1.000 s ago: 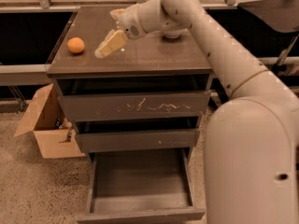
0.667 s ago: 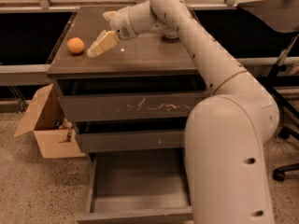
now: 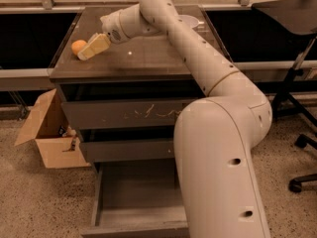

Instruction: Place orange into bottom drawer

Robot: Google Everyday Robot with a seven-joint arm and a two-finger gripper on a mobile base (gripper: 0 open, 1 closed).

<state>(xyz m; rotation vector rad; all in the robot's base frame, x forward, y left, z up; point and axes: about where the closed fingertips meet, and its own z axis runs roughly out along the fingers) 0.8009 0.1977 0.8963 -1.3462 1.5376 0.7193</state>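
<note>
The orange (image 3: 77, 47) is a small round fruit on the left part of the dark cabinet top (image 3: 148, 58). My gripper (image 3: 90, 48) reaches across the top from the right; its pale fingers touch or nearly touch the orange's right side. The bottom drawer (image 3: 138, 202) is pulled open at floor level, a shallow empty grey box. The scratched top drawer (image 3: 124, 114) and the plain middle drawer (image 3: 126, 150) above it are closed.
An open cardboard box (image 3: 47, 133) sits on the floor left of the cabinet. A white bowl (image 3: 189, 21) is partly hidden behind my arm at the back of the top. An office chair base (image 3: 302, 143) stands at the right.
My gripper has moved left across the cabinet top and now reaches the orange. The orange has not visibly moved.
</note>
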